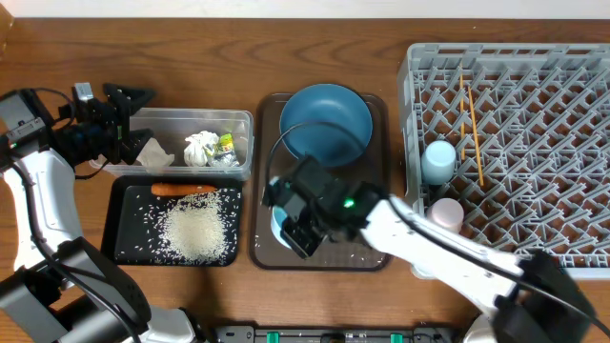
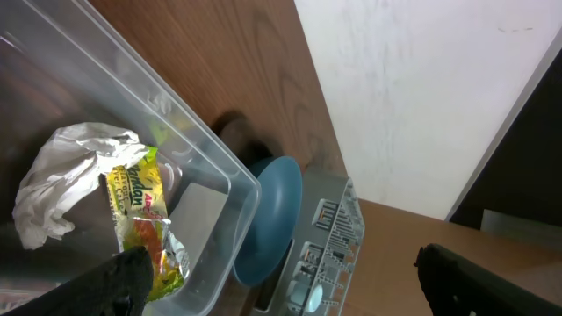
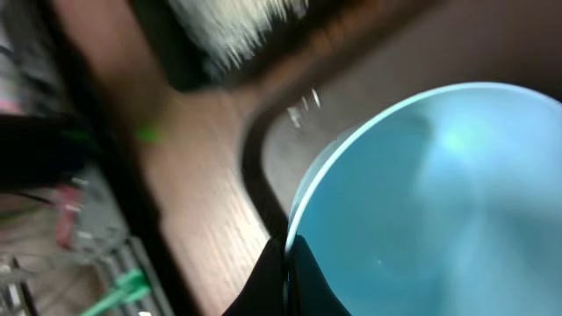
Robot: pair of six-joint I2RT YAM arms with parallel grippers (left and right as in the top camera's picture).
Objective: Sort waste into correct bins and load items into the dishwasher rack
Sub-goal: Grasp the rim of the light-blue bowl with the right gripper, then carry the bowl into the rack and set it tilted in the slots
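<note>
— Overhead first. Where are the arms?
— The left gripper (image 1: 122,100) hangs at the left end of the tub (image 1: 176,129), jaws spread, holding nothing. The right gripper (image 1: 291,227) is above the near-left corner of the brown tray (image 1: 348,259), lifting the bowl (image 1: 275,227).
— And the rest?
— Paper wads (image 1: 200,148) and a wrapper (image 1: 226,145) lie in the tub. The carrot (image 1: 183,190) and rice (image 1: 195,229) lie on the black tray (image 1: 129,205). The plate (image 1: 326,124) sits on the brown tray's far half. A blue cup (image 1: 439,160) and a pale pink cup (image 1: 446,214) stand along the left edge of the rack (image 1: 534,171).
— Left wrist?
— The fingers (image 2: 114,281) stand wide apart over the tub, with a wad and the wrapper below them.
— Right wrist?
— It's blurred, but the two fingers look pressed together, pinching the bowl's rim.
</note>
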